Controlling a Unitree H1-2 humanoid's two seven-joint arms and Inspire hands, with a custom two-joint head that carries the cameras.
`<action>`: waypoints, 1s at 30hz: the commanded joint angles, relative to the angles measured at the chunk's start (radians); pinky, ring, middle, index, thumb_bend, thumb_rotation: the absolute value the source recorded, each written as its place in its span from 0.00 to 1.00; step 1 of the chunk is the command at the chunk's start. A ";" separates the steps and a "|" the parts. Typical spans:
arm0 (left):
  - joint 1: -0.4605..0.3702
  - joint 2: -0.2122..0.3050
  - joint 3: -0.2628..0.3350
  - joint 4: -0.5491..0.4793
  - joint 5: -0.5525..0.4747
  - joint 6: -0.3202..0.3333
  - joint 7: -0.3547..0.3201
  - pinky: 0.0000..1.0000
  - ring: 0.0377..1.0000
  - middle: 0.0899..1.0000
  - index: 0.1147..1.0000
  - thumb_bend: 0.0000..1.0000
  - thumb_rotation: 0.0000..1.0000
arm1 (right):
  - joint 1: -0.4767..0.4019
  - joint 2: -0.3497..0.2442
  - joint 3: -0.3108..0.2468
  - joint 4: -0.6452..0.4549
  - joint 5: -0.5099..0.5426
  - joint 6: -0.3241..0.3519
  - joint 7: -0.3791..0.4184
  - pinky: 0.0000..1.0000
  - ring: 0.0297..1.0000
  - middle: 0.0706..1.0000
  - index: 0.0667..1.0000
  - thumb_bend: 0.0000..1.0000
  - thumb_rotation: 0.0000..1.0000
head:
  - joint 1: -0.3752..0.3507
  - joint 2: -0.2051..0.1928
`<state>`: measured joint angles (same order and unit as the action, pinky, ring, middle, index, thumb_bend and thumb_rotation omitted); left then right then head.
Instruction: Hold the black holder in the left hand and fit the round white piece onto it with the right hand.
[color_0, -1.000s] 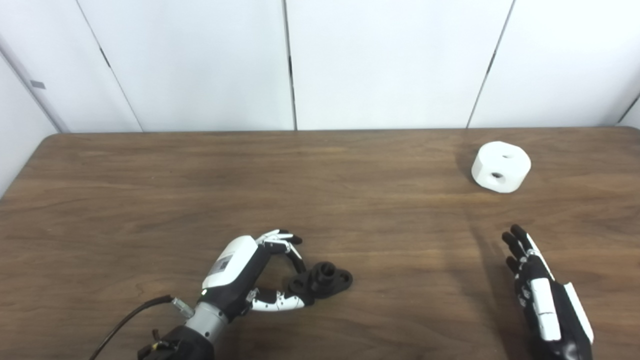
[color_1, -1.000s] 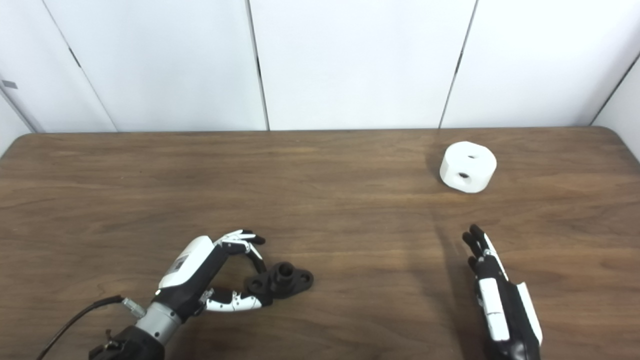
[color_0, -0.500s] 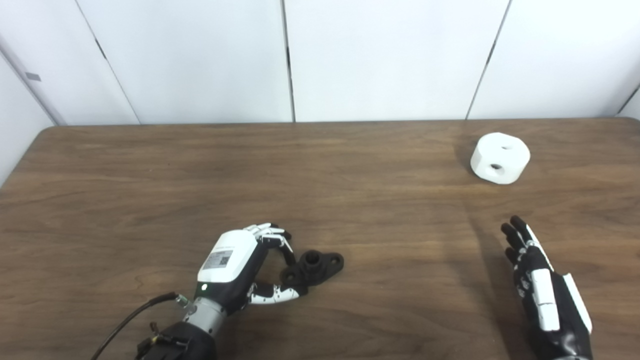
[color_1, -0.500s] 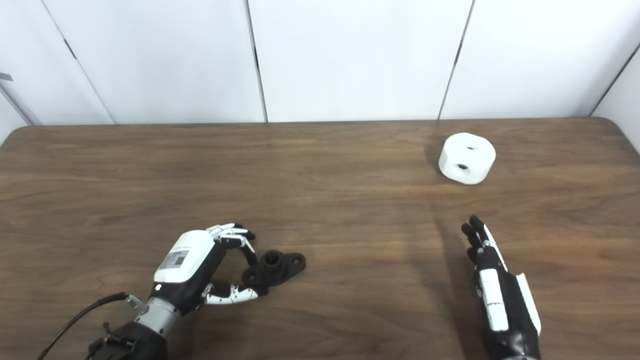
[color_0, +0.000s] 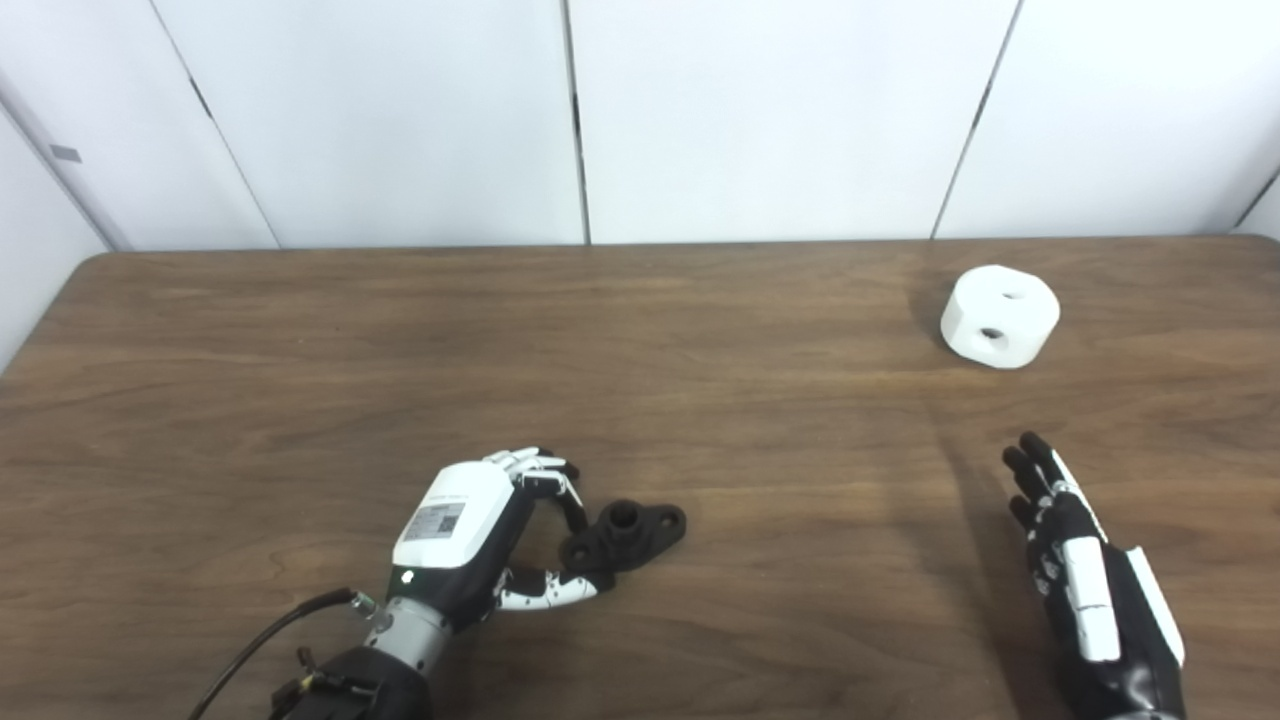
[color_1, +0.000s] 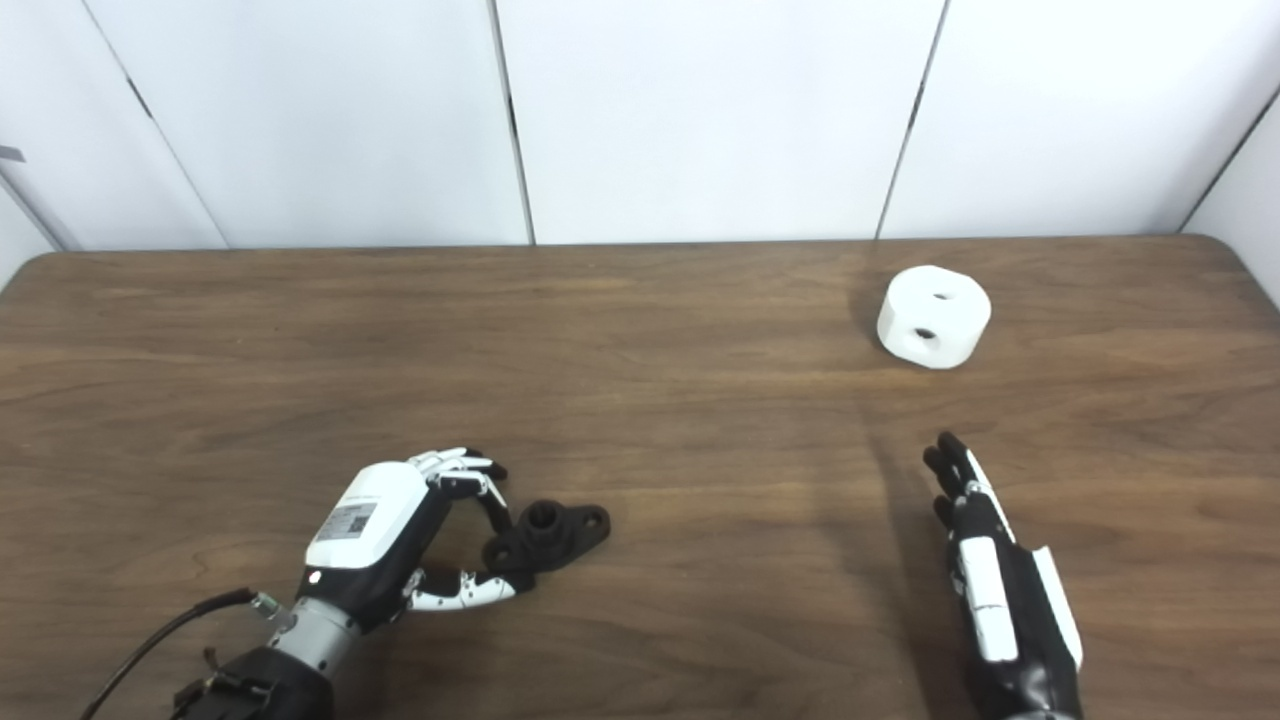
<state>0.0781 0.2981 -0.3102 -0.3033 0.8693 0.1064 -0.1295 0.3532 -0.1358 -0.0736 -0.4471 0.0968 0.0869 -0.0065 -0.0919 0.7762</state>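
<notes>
Nearby, left hand (color_0: 470, 540) pinches black holder (color_0: 627, 533); right hand (color_0: 1085, 590) flat, fingers apart; white piece (color_0: 999, 315) well apart.

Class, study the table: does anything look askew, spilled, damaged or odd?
Nothing stands out. The black holder lies flat between the left hand's fingertips; the round white piece sits intact, apart from the open right hand.

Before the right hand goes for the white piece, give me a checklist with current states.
1. Left hand closed around black holder: cannot tell; fingers and thumb at its near end.
2. Holder lifted off table: not ok, it looks to be resting on it.
3. Right hand empty, fingers extended: ok.
4. Round white piece unobstructed: ok.
5. Right hand touching white piece: not ok, clearly apart.
</notes>
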 joint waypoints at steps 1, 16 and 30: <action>0.005 0.014 0.009 0.033 0.002 0.012 -0.019 0.85 0.85 0.76 0.42 0.52 0.05 | -0.029 0.011 -0.015 -0.057 -0.019 0.011 -0.015 1.00 1.00 0.94 0.94 0.54 0.83 | -0.009 -0.001; 0.009 0.012 0.034 0.063 -0.023 -0.032 0.002 0.84 0.85 0.75 0.42 0.52 0.05 | -0.297 -0.162 -0.075 -0.074 -0.396 0.300 -0.039 0.66 0.79 0.88 0.90 0.68 0.38 | -0.073 -0.016; 0.014 0.021 0.048 0.072 -0.031 -0.047 -0.003 0.83 0.85 0.75 0.42 0.52 0.05 | -0.490 -0.316 -0.065 0.088 -0.516 0.366 0.023 0.99 1.00 0.93 0.89 0.74 0.38 | -0.127 -0.026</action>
<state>0.0799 0.2972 -0.2713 -0.2693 0.8345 0.0347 -0.1111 -0.0957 -0.4160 -0.1319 -0.3522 -0.3926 0.4498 0.0112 -0.2193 0.7486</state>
